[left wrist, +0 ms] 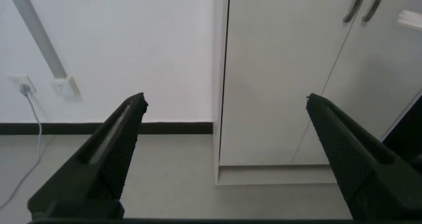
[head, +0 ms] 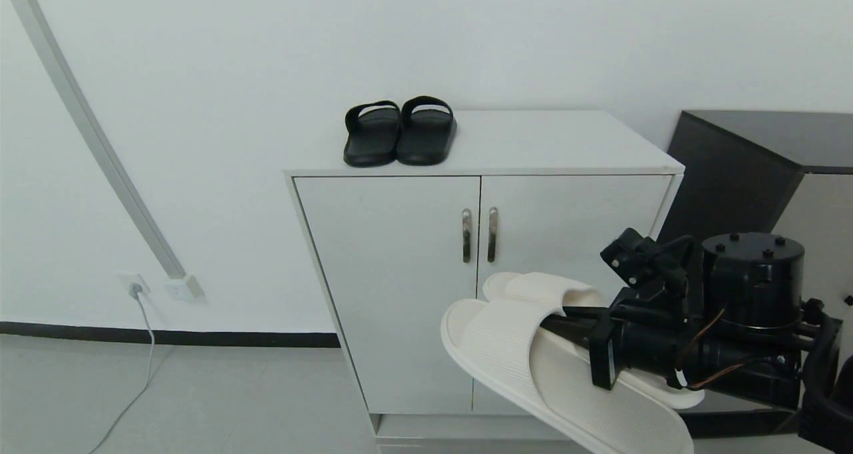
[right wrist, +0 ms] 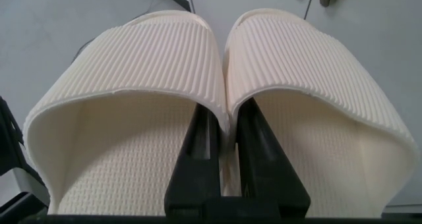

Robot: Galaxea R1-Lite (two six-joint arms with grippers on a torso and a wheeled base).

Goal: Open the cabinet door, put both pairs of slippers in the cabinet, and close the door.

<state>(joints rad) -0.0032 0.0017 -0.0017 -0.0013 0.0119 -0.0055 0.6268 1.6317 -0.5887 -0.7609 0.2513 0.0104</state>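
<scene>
The right pincer (right wrist: 227, 141) is gripping the pair of cream ribbed foam slippers (head: 506, 347), pinching their two touching strap walls, near the white two-door cabinet (head: 393, 294), whose doors are standing shut; the left pincer (left wrist: 225, 104) is gaping wide, holding nothing; the black rubber slides (head: 398, 134) are sitting on the cabinet's top, far left; both pairs are looking light and bendy, so pinching adjoining straps is seeming wisest.

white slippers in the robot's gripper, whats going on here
The right gripper is shut on the white slippers, pinching the pair by their touching straps in front of the cabinet. Both cabinet doors are closed. The black slippers sit on the cabinet top. The left gripper is open and holds nothing.
</scene>
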